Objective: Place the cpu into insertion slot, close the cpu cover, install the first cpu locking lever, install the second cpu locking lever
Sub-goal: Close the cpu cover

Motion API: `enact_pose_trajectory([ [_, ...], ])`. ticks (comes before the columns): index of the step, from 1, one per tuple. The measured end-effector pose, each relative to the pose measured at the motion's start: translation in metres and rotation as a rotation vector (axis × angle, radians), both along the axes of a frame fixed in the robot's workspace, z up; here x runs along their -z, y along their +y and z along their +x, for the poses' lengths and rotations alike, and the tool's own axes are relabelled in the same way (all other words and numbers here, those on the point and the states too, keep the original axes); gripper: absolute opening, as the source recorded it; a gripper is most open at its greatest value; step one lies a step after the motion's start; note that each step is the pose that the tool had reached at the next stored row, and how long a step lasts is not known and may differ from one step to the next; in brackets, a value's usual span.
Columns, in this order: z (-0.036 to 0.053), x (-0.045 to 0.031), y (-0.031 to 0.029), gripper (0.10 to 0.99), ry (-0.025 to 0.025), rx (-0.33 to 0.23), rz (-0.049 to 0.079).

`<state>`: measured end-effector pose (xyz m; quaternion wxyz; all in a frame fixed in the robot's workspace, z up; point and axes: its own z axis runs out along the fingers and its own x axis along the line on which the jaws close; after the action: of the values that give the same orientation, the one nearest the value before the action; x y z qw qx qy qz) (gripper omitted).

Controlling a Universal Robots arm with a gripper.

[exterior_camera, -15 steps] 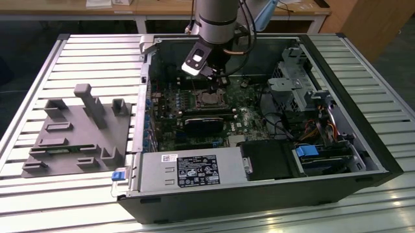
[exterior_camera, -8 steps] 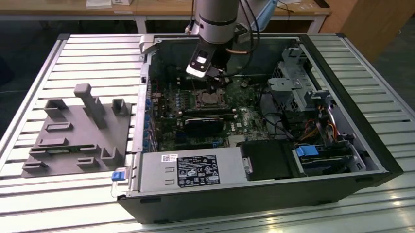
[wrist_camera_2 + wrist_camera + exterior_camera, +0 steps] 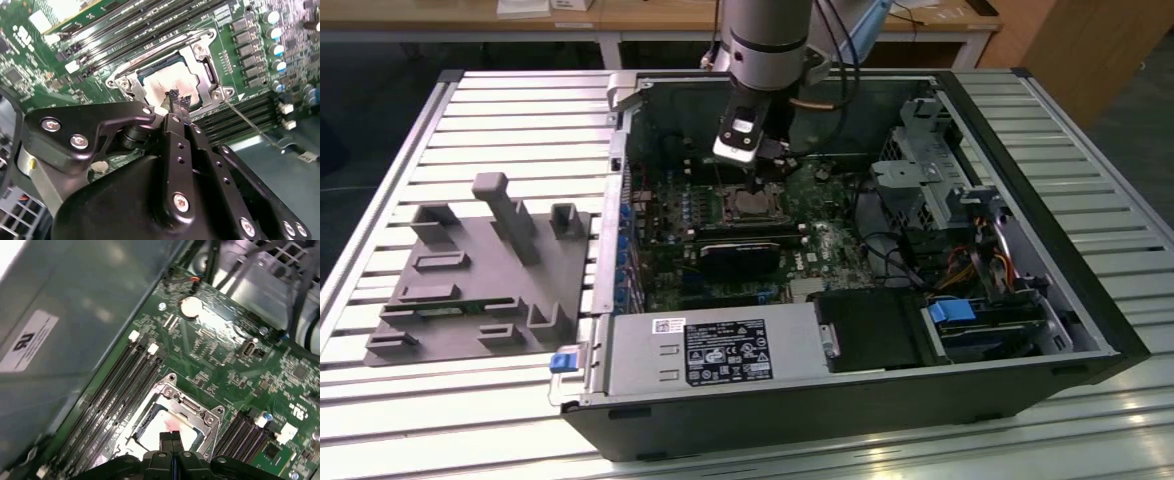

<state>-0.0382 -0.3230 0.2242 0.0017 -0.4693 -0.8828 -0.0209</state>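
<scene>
Wide shot now, and the whole scene sits on a slatted metal table (image 3: 1074, 150), pale ribs running across from 9 to 3 o'clock. Bright glare (image 3: 467, 425) along the slats down at 7 o'clock, more of it gleaming at 5, so the light comes from overhead. Up at 12 o'clock, a wooden desk (image 3: 654, 16) with a white leg (image 3: 606, 48) and some pale papers (image 3: 520, 7) on top. At 1 to 2 o'clock, a warm brown wooden panel (image 3: 1101, 45) stands upright. Out at 10 o'clock, beyond the table's edge, the floor (image 3: 374, 95) lies dark and in shadow.
</scene>
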Motion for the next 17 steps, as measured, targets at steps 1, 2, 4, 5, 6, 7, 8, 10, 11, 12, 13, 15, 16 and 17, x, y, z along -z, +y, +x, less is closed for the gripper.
enact_pose_trajectory([
  [1, 0.0, 0.0, 0.0, 0.106, 0.0001, -0.017, 0.0],
  [2, 0.0, 0.0, 0.0, 0.106, 0.0, -0.035, 0.0],
  [4, 0.0, 0.0, 0.0, 0.106, 0.0, -0.07, -0.001],
  [5, 0.0, 0.0, 0.0, 0.106, 0.0001, -0.088, -0.001],
  [6, 0.0, 0.0, 0.0, 0.106, 0.0, -0.105, -0.001],
  [7, 0.0, 0.0, 0.0, 0.106, 0.0, -0.122, -0.001],
  [8, 0.0, 0.0, 0.0, 0.106, 0.0001, -0.139, -0.001],
  [10, 0.0, 0.0001, 0.0, 0.106, 0.0, -0.175, -0.002],
  [11, 0.0, 0.0001, 0.0, 0.106, 0.0, -0.192, -0.002],
  [12, 0.0, 0.0001, 0.0, 0.106, 0.0001, -0.209, -0.002],
  [13, 0.0, 0.0001, 0.0, 0.106, 0.0, -0.226, -0.002],
  [15, 0.0, 0.0001, 0.0, 0.106, 0.0, -0.26, -0.003],
  [16, 0.0, 0.0001, 0.0, 0.106, 0.0, -0.277, -0.003],
  [17, 0.0, 0.0001, 0.0, 0.106, 0.0, -0.306, -0.003],
])
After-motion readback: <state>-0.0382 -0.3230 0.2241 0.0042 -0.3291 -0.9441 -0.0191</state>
